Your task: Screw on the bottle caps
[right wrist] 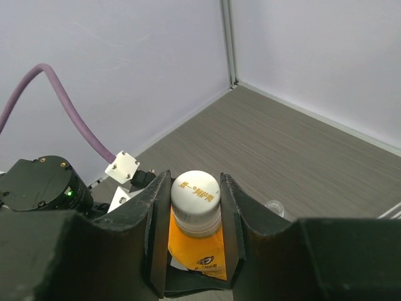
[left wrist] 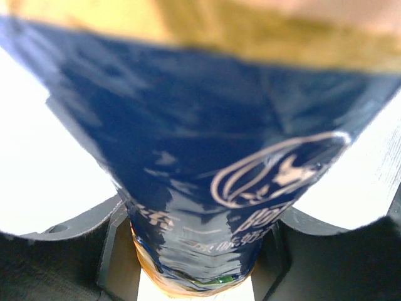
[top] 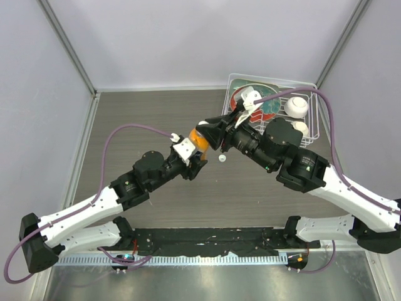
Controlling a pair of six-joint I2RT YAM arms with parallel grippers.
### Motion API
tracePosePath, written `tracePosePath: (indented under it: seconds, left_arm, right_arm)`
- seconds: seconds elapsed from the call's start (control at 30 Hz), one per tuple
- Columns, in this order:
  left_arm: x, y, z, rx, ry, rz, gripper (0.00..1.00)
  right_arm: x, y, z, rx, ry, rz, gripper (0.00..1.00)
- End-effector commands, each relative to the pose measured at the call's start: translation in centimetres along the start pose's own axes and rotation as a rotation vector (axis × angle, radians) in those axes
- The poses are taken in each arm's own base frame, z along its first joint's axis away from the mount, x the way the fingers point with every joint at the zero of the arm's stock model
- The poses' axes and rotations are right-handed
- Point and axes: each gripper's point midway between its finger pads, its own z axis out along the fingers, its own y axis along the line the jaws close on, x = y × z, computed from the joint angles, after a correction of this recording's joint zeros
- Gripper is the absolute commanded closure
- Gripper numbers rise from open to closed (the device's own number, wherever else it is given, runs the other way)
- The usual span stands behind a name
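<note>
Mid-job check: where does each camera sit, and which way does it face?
Top external: above and behind the bases, looking down on the table; left arm, right arm show.
Left wrist: tight against the bottle; own fingers at the bottom.
Right wrist: looks past own fingers at the cap.
Shared: all three see the bottle.

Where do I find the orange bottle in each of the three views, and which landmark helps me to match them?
Top external: the orange bottle is near the middle, only partly showing.
Left wrist: it fills the picture, blue label close up, orange at the bottom edge.
Right wrist: bottom centre, its white cap between the right fingers.
Landmark: the left arm's purple cable, in the top and right wrist views only.
</note>
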Motion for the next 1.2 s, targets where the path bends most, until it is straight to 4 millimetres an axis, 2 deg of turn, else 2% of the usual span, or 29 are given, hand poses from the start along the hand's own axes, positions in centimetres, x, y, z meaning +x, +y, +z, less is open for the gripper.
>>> tracePosePath:
  seconds: [0.0, 0.13, 0.3, 0.4, 0.63, 0.77, 0.8, 1.0, 1.17]
  left_arm:
    - [-10.7, 2.2, -1.5, -0.086, -0.325, -0.067, 0.69]
    - [-10.7, 2.6, -1.3, -0.111, -0.323, -0.102, 0.71]
    - [-10.9, 3.4, -1.2, -0.163, -0.328, -0.149, 0.74]
    - [-11.4, 3.1, -1.5, -0.145, -0.340, -0.179, 0.74]
    - [-11.9, 2.5, -2.5, -0.103, -0.356, -0.219, 0.74]
    - [-11.2, 2.2, -2.5, -0.092, -0.341, -0.218, 0.75]
    - [-11.2, 2.2, -2.5, -0.090, -0.341, -0.216, 0.75]
    - [-9.8, 0.8, -2.4, -0.016, -0.306, -0.196, 0.75]
    - [-8.7, -0.3, -2.6, 0.038, -0.280, -0.180, 0.76]
  right_arm:
    - [9.1, -1.3, -0.8, 0.073, 0.313, -0.107, 0.91]
    - [8.8, -1.3, -0.3, 0.122, 0.292, -0.117, 0.90]
    - [9.5, 0.0, 0.5, 0.136, 0.283, -0.113, 0.90]
    - [9.9, 0.7, 0.9, 0.111, 0.266, -0.081, 0.90]
    - [9.2, 1.6, 1.2, 0.064, 0.219, -0.048, 0.72]
    - [8.6, 2.0, 1.5, 0.053, 0.205, -0.052, 0.63]
    - [8.9, 2.0, 1.7, 0.051, 0.216, -0.060, 0.59]
    - [8.4, 2.5, 1.9, 0.026, 0.212, -0.076, 0.52]
    - [7.3, 2.4, 1.5, 0.022, 0.200, -0.091, 0.49]
